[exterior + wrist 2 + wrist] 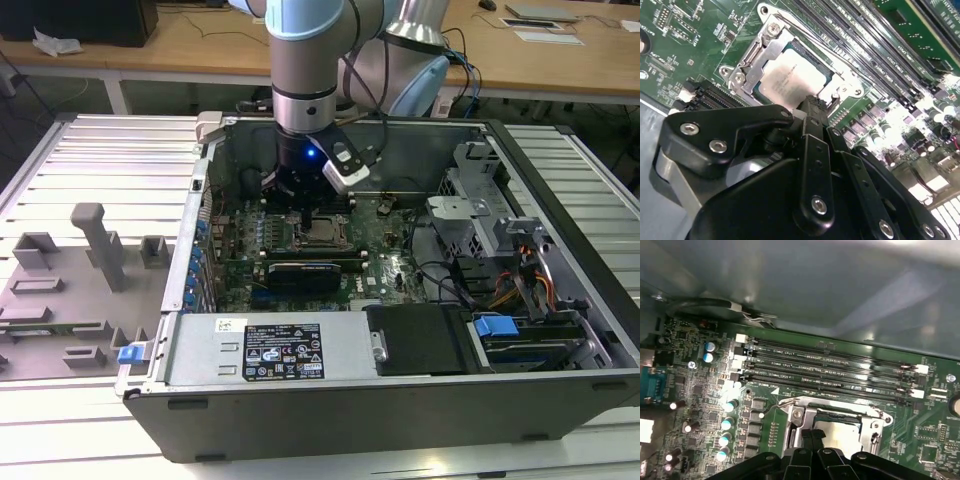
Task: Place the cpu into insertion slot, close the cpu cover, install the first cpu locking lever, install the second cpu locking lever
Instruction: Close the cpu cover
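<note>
**Closed gripper poised at the socket's edge**

The gripper (pixel 812 107) was closed on nothing, its tip just over one edge of the cpu cover (pixel 756 56). The cpu (pixel 792 80) lay seated in the insertion slot (pixel 318 232), framed by that cover. I judged that a sideways slip could scrape the chip's bare top or catch on the frame's rim. Memory slots (pixel 830 372) crowded one side, with the case wall (pixel 815 285) beyond and capacitors (pixel 726 424) near another. The only free room was upward.
</note>
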### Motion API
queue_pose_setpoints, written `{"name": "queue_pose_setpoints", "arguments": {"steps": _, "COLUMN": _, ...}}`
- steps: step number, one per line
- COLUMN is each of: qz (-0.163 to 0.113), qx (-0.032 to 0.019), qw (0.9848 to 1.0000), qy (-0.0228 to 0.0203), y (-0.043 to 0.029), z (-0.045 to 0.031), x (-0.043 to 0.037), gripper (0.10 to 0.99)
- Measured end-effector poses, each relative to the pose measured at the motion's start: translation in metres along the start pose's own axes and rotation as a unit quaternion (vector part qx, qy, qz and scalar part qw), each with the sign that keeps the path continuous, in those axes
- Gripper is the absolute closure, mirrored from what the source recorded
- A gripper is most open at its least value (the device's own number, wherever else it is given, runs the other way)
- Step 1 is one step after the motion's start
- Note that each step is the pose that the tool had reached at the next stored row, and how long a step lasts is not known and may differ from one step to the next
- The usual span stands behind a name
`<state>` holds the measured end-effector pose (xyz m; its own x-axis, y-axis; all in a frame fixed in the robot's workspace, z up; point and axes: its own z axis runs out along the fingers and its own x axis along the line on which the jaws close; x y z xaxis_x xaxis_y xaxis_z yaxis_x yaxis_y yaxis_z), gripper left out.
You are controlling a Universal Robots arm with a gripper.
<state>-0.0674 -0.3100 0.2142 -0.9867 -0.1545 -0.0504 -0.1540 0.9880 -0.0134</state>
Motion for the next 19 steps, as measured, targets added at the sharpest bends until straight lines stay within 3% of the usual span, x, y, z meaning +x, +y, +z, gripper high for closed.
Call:
{"name": "queue_pose_setpoints", "arguments": {"steps": 2, "qz": 0.000, "qx": -0.0001, "qw": 1.0000, "qy": 0.0008, "y": -0.0008, "z": 0.0002, "x": -0.0045, "gripper": 0.980}}
{"name": "queue_pose_setpoints", "arguments": {"steps": 6, "qz": 0.000, "qx": -0.0010, "qw": 1.0000, "qy": 0.0069, "y": -0.0053, "z": 0.0011, "x": -0.0224, "gripper": 0.980}}
{"name": "queue_pose_setpoints", "arguments": {"steps": 10, "qz": 0.000, "qx": -0.0010, "qw": 1.0000, "qy": 0.0075, "y": -0.0080, "z": -0.0001, "x": -0.0226, "gripper": 0.980}}
{"name": "queue_pose_setpoints", "arguments": {"steps": 13, "qz": 0.000, "qx": -0.0009, "qw": 1.0000, "qy": 0.0066, "y": -0.0082, "z": -0.0170, "x": -0.0236, "gripper": 0.980}}
{"name": "queue_pose_setpoints", "arguments": {"steps": 17, "qz": 0.000, "qx": -0.0008, "qw": 1.0000, "qy": 0.0062, "y": -0.0084, "z": -0.0295, "x": -0.0241, "gripper": 0.980}}
{"name": "queue_pose_setpoints", "arguments": {"steps": 19, "qz": 0.000, "qx": -0.0008, "qw": 1.0000, "qy": 0.0060, "y": -0.0084, "z": -0.0312, "x": -0.0243, "gripper": 0.980}}
